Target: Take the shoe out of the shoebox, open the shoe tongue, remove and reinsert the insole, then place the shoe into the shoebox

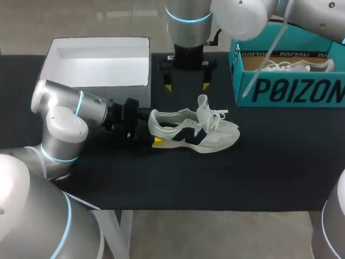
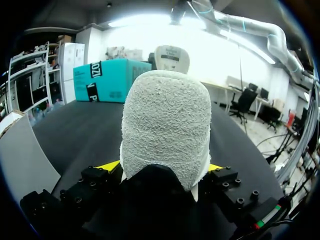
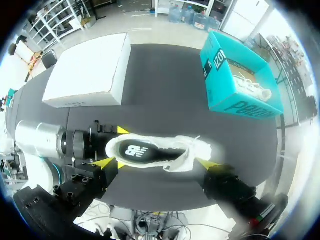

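A white sneaker (image 1: 194, 130) with dark side marks stands upright on the black table (image 1: 259, 178), toe to the right, tongue and laces raised. My left gripper (image 1: 153, 132) is shut on its heel (image 2: 165, 125), a yellow fingertip (image 2: 107, 165) pressed against each side. From above, the sneaker (image 3: 155, 150) shows its insole lying inside. My right gripper (image 1: 187, 85) hangs open above the table just behind the shoe, touching nothing; seen from its own wrist, the right gripper (image 3: 157, 163) has the shoe far below it. The teal shoebox (image 1: 291, 91) stands open at the back right.
A second pale shoe (image 1: 291, 66) lies inside the teal shoebox (image 3: 240, 85). A white box (image 1: 97, 65) stands at the back left, close beside my left arm (image 1: 70, 113). The black table extends bare in front of the sneaker.
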Robot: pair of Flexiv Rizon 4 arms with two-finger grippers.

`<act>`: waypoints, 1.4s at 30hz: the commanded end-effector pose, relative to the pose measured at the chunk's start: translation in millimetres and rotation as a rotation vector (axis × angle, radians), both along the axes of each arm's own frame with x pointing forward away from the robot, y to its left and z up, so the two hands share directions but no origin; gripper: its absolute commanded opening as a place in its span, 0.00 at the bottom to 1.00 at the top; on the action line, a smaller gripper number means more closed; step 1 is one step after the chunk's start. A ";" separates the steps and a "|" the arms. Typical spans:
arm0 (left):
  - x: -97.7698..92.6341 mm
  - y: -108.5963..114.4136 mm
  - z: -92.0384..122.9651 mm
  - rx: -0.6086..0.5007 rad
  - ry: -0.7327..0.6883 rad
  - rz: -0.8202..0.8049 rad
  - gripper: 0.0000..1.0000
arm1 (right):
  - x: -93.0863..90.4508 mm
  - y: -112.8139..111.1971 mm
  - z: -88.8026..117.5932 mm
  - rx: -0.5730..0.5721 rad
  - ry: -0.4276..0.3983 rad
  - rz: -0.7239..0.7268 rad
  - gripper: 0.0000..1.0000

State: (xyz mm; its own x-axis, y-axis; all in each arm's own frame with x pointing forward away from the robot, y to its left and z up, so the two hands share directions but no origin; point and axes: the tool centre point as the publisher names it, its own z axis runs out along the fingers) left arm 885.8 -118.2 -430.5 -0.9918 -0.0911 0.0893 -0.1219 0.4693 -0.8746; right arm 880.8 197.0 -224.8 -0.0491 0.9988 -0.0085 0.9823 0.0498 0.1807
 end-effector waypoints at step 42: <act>0.3 1.1 -0.7 -0.001 0.000 -0.002 0.00 | 15.6 5.8 -2.6 -0.233 0.096 1.027 0.00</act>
